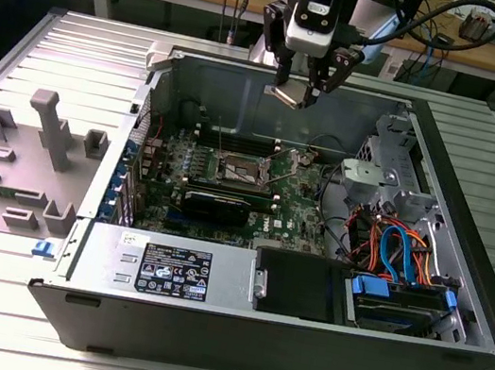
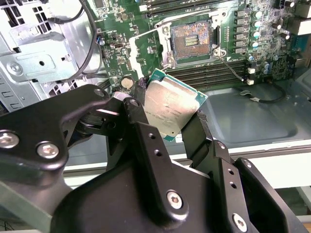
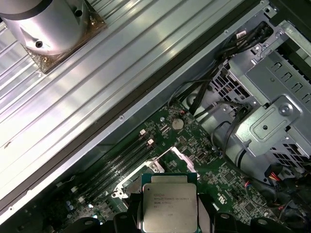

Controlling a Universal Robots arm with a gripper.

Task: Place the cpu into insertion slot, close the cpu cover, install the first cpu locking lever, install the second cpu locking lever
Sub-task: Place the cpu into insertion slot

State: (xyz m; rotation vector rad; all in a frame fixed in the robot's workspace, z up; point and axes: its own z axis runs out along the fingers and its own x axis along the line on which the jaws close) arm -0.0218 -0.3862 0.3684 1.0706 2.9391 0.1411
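Note:
My gripper [image 1: 298, 89] hangs above the open computer case, near its far wall, shut on the cpu [image 1: 286, 94]. The cpu [image 2: 170, 104] is a flat square chip with a silver-grey top and green edge, pinched tilted between two black fingers [image 2: 197, 131]. The first wrist view shows the cpu [image 3: 169, 206] from above. The insertion slot [image 2: 191, 40] lies uncovered on the green board below and ahead of the chip, its dark centre bare. A silvery frame [image 2: 154, 46] that may be the cpu cover lies beside it. The insertion slot [image 1: 242, 171] sits mid-board in the exterior view.
Long memory slots [image 2: 209, 73] run beside the socket. A black graphics card [image 1: 215, 204] lies nearer the front. A drive cage with coloured cables [image 1: 390, 248] fills the exterior view's right, and a power supply [image 1: 166, 267] the front. A grey fixture tray [image 1: 32, 157] sits outside, left.

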